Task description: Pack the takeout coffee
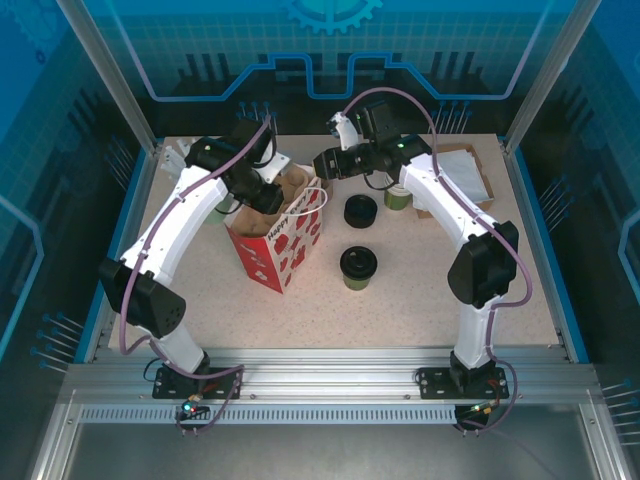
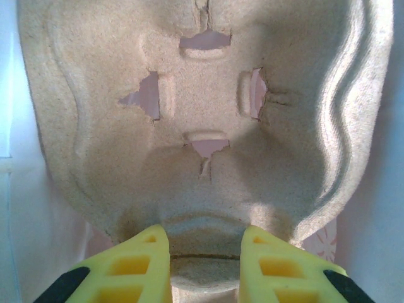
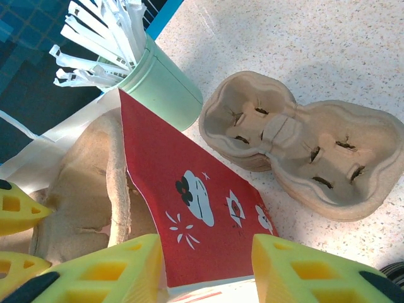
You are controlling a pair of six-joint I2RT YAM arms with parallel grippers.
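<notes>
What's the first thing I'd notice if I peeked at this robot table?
The bright red paper bag with white pictures, standing left of the table's middle, grabs the eye first. The left hand holds a brown cardboard cup tray in the bag's open top. Just right of the bag stands the takeout coffee, a green cup with a black lid.

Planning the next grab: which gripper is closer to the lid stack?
Right. The right gripper is just behind the lid stack; the left gripper is farther left, in the bag, gripping a carrier.
</notes>
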